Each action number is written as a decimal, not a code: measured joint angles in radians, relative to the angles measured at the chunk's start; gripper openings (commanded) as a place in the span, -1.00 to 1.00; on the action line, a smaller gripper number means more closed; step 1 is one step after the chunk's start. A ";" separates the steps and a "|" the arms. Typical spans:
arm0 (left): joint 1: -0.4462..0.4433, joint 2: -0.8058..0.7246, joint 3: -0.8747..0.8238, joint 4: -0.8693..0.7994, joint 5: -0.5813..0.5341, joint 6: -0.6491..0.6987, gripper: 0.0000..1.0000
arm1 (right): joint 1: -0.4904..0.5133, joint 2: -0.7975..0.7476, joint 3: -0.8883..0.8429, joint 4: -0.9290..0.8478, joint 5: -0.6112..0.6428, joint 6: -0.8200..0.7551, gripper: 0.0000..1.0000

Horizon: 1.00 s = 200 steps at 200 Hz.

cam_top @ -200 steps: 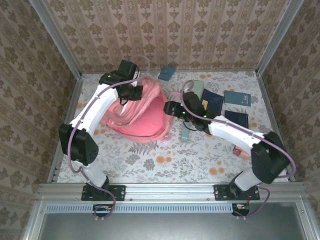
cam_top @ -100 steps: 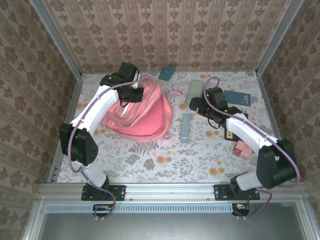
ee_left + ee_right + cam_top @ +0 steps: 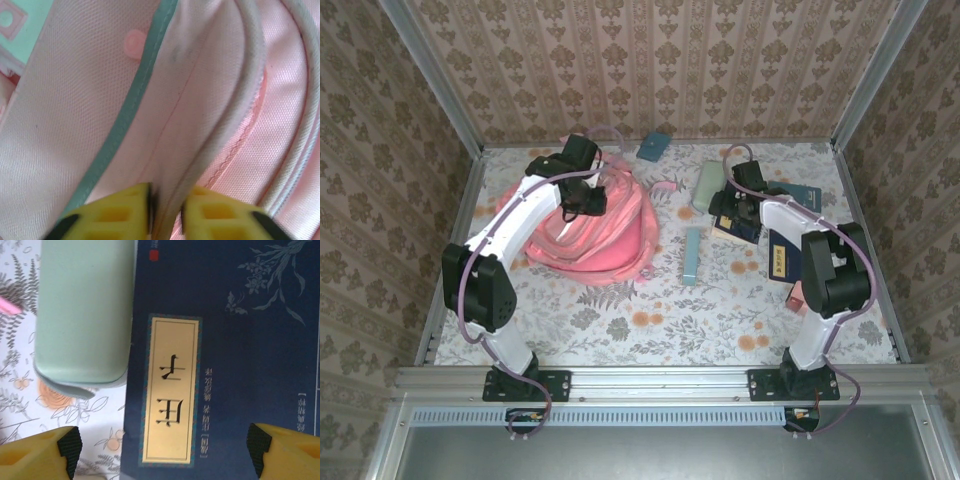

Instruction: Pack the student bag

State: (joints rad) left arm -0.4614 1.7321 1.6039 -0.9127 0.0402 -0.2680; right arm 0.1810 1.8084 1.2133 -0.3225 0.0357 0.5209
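Left half of table (image 3: 650, 330), toward far edge, taken by student bag (image 3: 610, 240); slim box (image 3: 691, 255) laid right of it, mid-table; case (image 3: 709, 183) set behind box, just beside book (image 3: 215, 365) on its right.

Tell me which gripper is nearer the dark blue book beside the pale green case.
Right. The right gripper hangs open above the book; the left gripper is far off, pinching the student bag.

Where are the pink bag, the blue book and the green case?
pink bag (image 3: 612, 243), top view, lower front fabric.
blue book (image 3: 230, 365), right wrist view, dark cover.
green case (image 3: 82, 310), right wrist view, flat top.
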 measured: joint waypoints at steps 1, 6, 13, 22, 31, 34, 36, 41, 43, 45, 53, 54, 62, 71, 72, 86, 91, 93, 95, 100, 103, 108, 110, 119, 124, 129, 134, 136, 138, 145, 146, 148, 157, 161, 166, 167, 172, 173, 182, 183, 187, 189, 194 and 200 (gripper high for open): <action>-0.001 0.000 0.000 0.000 0.000 -0.003 -0.30 | 0.000 0.000 0.000 0.000 0.000 0.002 0.51; -0.006 0.000 0.000 0.000 0.001 -0.002 -0.25 | 0.000 0.005 0.000 -0.002 -0.006 -0.003 0.49; -0.017 0.000 0.000 0.001 0.003 -0.008 -0.22 | 0.000 0.012 0.000 -0.004 -0.016 -0.003 0.44; -0.033 0.000 0.000 0.002 0.006 -0.018 -0.21 | 0.000 0.020 0.000 -0.007 -0.027 0.000 0.37; -0.050 0.000 0.002 0.002 0.011 -0.024 -0.19 | 0.000 0.029 0.000 -0.015 -0.039 0.001 0.31; -0.056 0.000 0.002 0.002 0.014 -0.025 -0.19 | 0.000 0.032 0.000 -0.018 -0.044 -0.001 0.28; -0.060 0.000 0.003 0.003 0.016 -0.027 -0.18 | 0.000 0.033 -0.001 -0.019 -0.047 0.003 0.28; -0.069 0.000 0.005 0.005 0.021 -0.030 -0.18 | 0.000 0.037 -0.005 -0.021 -0.053 0.002 0.25; -0.071 0.000 0.005 0.005 0.021 -0.032 -0.17 | 0.000 0.037 -0.006 -0.022 -0.056 0.005 0.25; -0.075 0.000 0.006 0.006 0.024 -0.033 -0.17 | 0.000 0.038 -0.007 -0.024 -0.060 0.005 0.25; -0.089 0.000 0.010 0.012 0.034 -0.040 -0.16 | 0.000 0.038 -0.019 -0.028 -0.075 0.006 0.24; -0.090 0.000 0.011 0.013 0.034 -0.041 -0.16 | 0.000 0.038 -0.020 -0.028 -0.075 0.006 0.24; -0.103 0.000 0.019 0.019 0.044 -0.048 -0.15 | 0.000 0.038 -0.033 -0.034 -0.086 0.007 0.24; -0.116 0.001 0.029 0.029 0.053 -0.056 -0.16 | 0.000 0.035 -0.057 -0.034 -0.098 0.010 0.24; -0.116 0.001 0.029 0.030 0.053 -0.057 -0.15 | 0.000 0.034 -0.061 -0.035 -0.100 0.011 0.24; -0.136 0.008 0.053 0.044 0.067 -0.071 -0.15 | 0.000 0.010 -0.111 -0.021 -0.109 0.016 0.24; -0.142 0.011 0.062 0.050 0.072 -0.077 -0.15 | 0.000 -0.008 -0.126 -0.016 -0.116 0.021 0.24; -0.145 0.014 0.066 0.053 0.073 -0.078 -0.15 | 0.000 -0.015 -0.134 -0.017 -0.119 0.024 0.24; -0.148 0.017 0.070 0.055 0.076 -0.080 -0.15 | 0.000 -0.023 -0.142 -0.016 -0.122 0.026 0.24; -0.153 0.023 0.080 0.062 0.080 -0.085 -0.15 | 0.000 -0.041 -0.164 -0.018 -0.128 0.031 0.24; -0.156 0.027 0.084 0.067 0.083 -0.087 -0.15 | 0.001 -0.050 -0.177 -0.018 -0.131 0.033 0.24; -0.162 0.036 0.091 0.076 0.088 -0.092 -0.15 | 0.003 -0.066 -0.201 -0.018 -0.135 0.037 0.24; -0.164 0.039 0.094 0.079 0.091 -0.095 -0.15 | 0.004 -0.072 -0.210 -0.018 -0.136 0.037 0.24; -0.175 0.056 0.105 0.093 0.100 -0.104 -0.15 | 0.010 -0.102 -0.245 -0.017 -0.144 0.042 0.25; -0.181 0.068 0.109 0.101 0.106 -0.108 -0.15 | 0.014 -0.121 -0.263 -0.016 -0.148 0.048 0.26; -0.187 0.080 0.114 0.108 0.112 -0.115 -0.15 | 0.019 -0.139 -0.281 -0.017 -0.151 0.053 0.26; -0.192 0.093 0.121 0.113 0.119 -0.122 -0.15 | 0.023 -0.155 -0.296 -0.019 -0.154 0.057 0.28; -0.194 0.097 0.123 0.114 0.120 -0.123 -0.15 | 0.026 -0.161 -0.304 -0.019 -0.156 0.058 0.28; -0.196 0.102 0.126 0.116 0.122 -0.125 -0.15 | 0.027 -0.167 -0.311 -0.021 -0.158 0.058 0.28; -0.206 0.123 0.138 0.122 0.130 -0.134 -0.15 | 0.032 -0.187 -0.328 -0.029 -0.164 0.061 0.29; -0.208 0.128 0.141 0.124 0.132 -0.135 -0.15 | 0.033 -0.192 -0.331 -0.031 -0.164 0.062 0.29; -0.209 0.134 0.144 0.125 0.133 -0.137 -0.15 | 0.034 -0.196 -0.333 -0.033 -0.165 0.063 0.29; -0.223 0.163 0.163 0.137 0.145 -0.150 -0.16 | 0.037 -0.220 -0.343 -0.053 -0.170 0.063 0.31; -0.229 0.174 0.171 0.142 0.148 -0.154 -0.16 | 0.038 -0.230 -0.344 -0.061 -0.172 0.063 0.32; -0.237 0.190 0.183 0.148 0.152 -0.160 -0.17 | 0.038 -0.243 -0.344 -0.070 -0.172 0.063 0.32; -0.239 0.193 0.185 0.149 0.153 -0.161 -0.17 | 0.038 -0.248 -0.344 -0.072 -0.172 0.063 0.32; -0.247 0.210 0.198 0.155 0.159 -0.167 -0.17 | 0.038 -0.262 -0.344 -0.079 -0.172 0.062 0.32; -0.249 0.216 0.202 0.157 0.161 -0.169 -0.17 | 0.038 -0.265 -0.344 -0.079 -0.171 0.063 0.33; -0.265 0.245 0.225 0.167 0.172 -0.183 -0.16 | 0.035 -0.295 -0.343 -0.086 -0.169 0.062 0.33; -0.267 0.249 0.229 0.170 0.174 -0.185 -0.16 | 0.034 -0.297 -0.343 -0.087 -0.169 0.062 0.33; -0.273 0.262 0.239 0.176 0.178 -0.190 -0.17 | 0.032 -0.309 -0.339 -0.090 -0.167 0.062 0.32; -0.277 0.270 0.245 0.180 0.181 -0.193 -0.17 | 0.032 -0.313 -0.338 -0.092 -0.166 0.062 0.33; -0.285 0.288 0.257 0.189 0.188 -0.202 -0.16 | 0.029 -0.323 -0.331 -0.097 -0.162 0.062 0.33; -0.292 0.306 0.271 0.200 0.195 -0.211 -0.17 | 0.025 -0.330 -0.322 -0.101 -0.156 0.062 0.33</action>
State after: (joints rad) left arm -0.7536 2.0377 1.8751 -0.7124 0.2348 -0.4793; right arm 0.2062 1.4784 0.8909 -0.4232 -0.1204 0.5831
